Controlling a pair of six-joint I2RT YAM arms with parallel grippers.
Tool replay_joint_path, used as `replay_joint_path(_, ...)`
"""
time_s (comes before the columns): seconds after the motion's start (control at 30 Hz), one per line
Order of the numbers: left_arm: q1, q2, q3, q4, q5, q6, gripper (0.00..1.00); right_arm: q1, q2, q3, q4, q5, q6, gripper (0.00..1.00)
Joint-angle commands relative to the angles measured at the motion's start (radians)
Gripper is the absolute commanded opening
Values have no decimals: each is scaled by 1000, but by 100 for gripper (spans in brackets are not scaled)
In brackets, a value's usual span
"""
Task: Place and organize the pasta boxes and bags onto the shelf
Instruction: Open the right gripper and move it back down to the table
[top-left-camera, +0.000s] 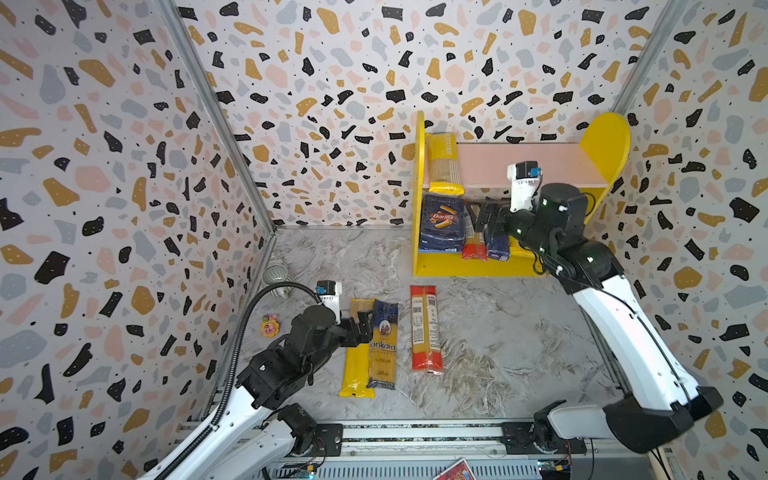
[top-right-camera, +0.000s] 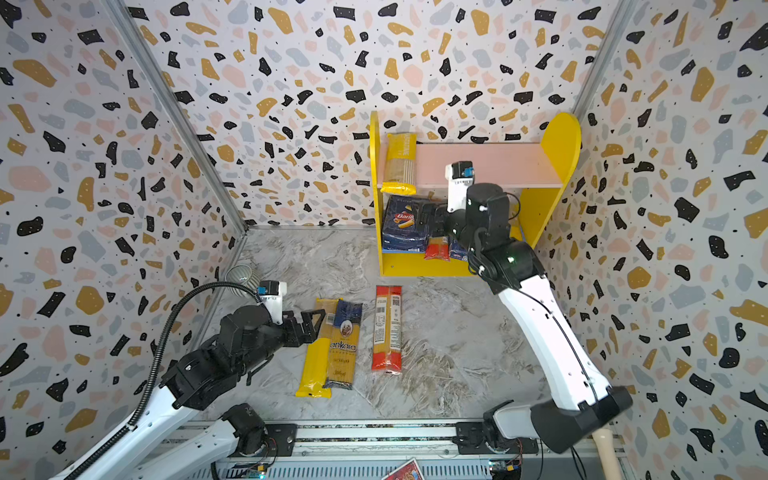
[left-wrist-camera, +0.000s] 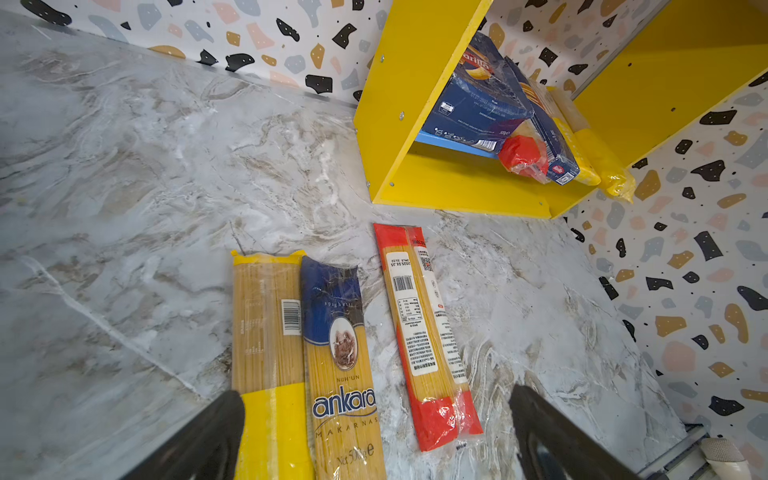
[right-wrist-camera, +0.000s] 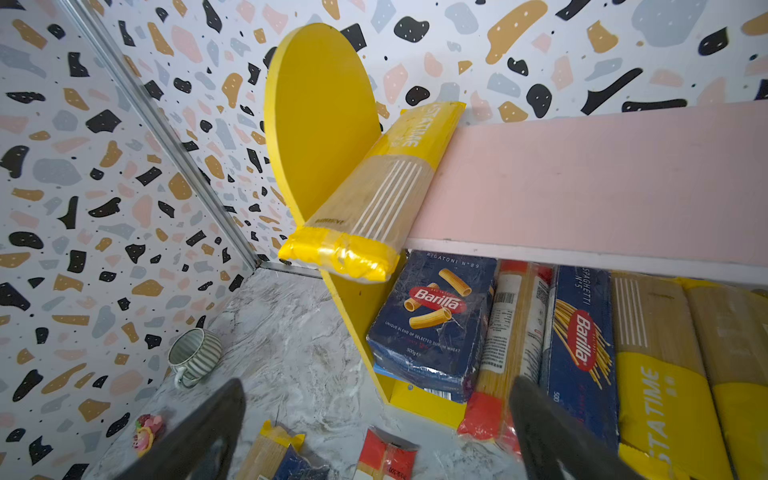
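Observation:
The shelf (top-left-camera: 604, 137) stands at the back right. Its pink board (right-wrist-camera: 582, 178) carries one yellow bag (right-wrist-camera: 374, 199). The lower tier holds the wide Barilla box (right-wrist-camera: 436, 316), a red bag (right-wrist-camera: 511, 332), the narrow spaghetti box (right-wrist-camera: 582, 345) and two yellow bags (right-wrist-camera: 660, 374). My right gripper (top-left-camera: 482, 214) is open and empty just in front of that tier. On the table lie a yellow bag (left-wrist-camera: 266, 332), the blue ankara bag (left-wrist-camera: 340, 374) and a red bag (left-wrist-camera: 424, 332). My left gripper (top-left-camera: 363, 326) hovers open over the yellow and ankara bags, holding nothing.
A striped cup (top-left-camera: 275, 275) stands upright by the left wall, with a small pink and yellow toy (top-left-camera: 269, 325) nearby. The arms' rail (top-left-camera: 415, 432) runs along the front edge. Patterned walls close in the left, back and right.

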Motion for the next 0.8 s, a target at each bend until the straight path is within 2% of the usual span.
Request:
replay_joint_path(0.0, 5, -24, 8, -25, -33, -7, 99, 63, -98, -143, 17, 65, 25, 99)
replay_joint_path(0.17, 5, -24, 12, -39, -37, -9, 99, 185, -219, -388, 10, 115, 97, 99)
replay_joint_path(0.3, 5, -27, 21, -56, -66, -9, 99, 298, -278, -542, -17, 181, 154, 99)
replay_joint_path(0.43, 5, -25, 29, -68, -102, -4, 99, 390, -318, -682, -11, 200, 217, 99)
replay_joint_path(0.63, 6, -19, 27, -57, -108, -4, 99, 492, -311, -872, 71, 199, 326, 99)
replay_joint_path(0.77, 5, -23, -3, -32, -104, -3, 99, 559, -266, -924, 125, 214, 379, 99)
